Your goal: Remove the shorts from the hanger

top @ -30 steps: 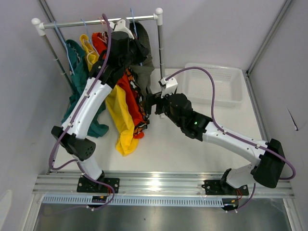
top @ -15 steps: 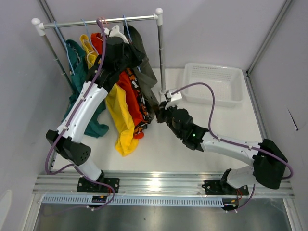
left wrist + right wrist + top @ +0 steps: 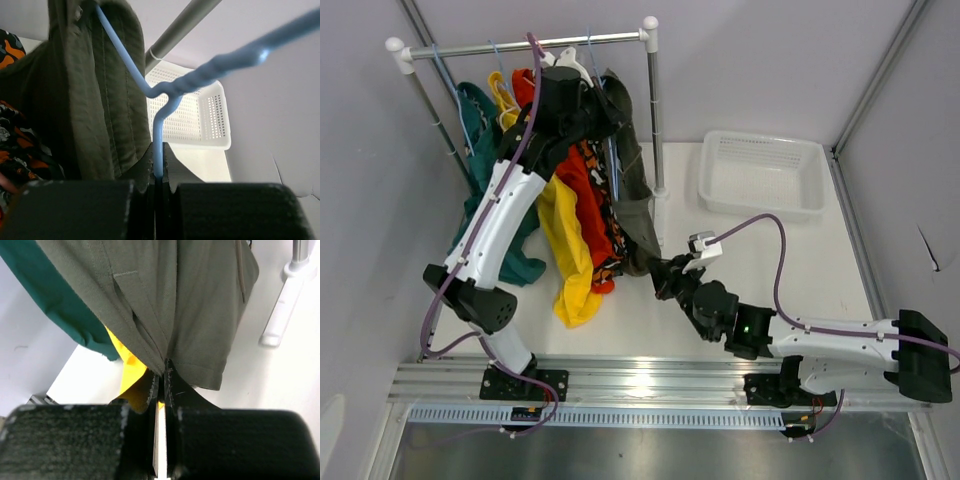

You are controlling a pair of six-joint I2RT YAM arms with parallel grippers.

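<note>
The dark olive shorts (image 3: 632, 195) hang on a blue wire hanger (image 3: 158, 135) and are stretched down toward the near edge. My left gripper (image 3: 596, 100) is up by the rail, shut on the hanger's wire (image 3: 158, 152). My right gripper (image 3: 662, 276) is well above the table, shut on the olive shorts' bottom hem (image 3: 163, 371). Left of them hang the patterned shorts (image 3: 612, 228), the red-orange shorts (image 3: 588, 200), the yellow shorts (image 3: 570, 265) and the teal shorts (image 3: 485, 195).
The clothes rail (image 3: 500, 46) runs across the back left, with a post (image 3: 653, 110) and its white foot (image 3: 282, 305) beside the olive shorts. A white basket (image 3: 760, 205) stands at the back right.
My right gripper went from open to shut on the olive shorts' hem and pulled it toward the near edge, stretching the cloth. My left gripper kept hold of the hanger near the rail.
</note>
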